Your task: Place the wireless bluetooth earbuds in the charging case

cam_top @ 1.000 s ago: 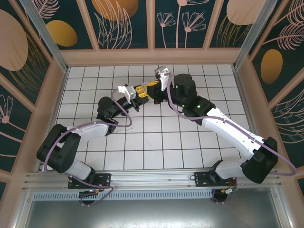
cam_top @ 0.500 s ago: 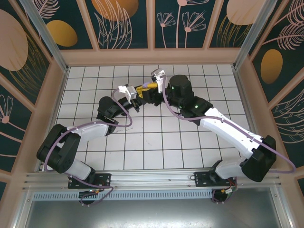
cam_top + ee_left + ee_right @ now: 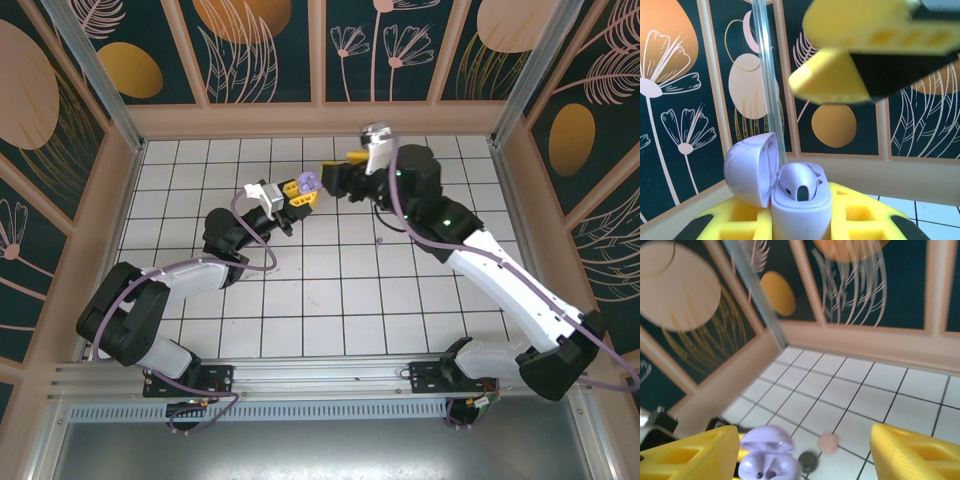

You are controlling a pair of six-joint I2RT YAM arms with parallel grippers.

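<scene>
The earbud (image 3: 796,181) sits in the case (image 3: 801,216), held in the left claw (image 3: 302,188), right claw (image 3: 338,175) just beside

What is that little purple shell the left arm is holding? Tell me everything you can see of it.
It is a small, rounded lavender charging case, smooth glossy plastic by its look. It stands upright and open: the domed lid is swung back to one side. A matching lavender earbud sits in the body. The left gripper holds it, yellow fingers pressed to either side, seemingly clear of the tiled table.
</scene>
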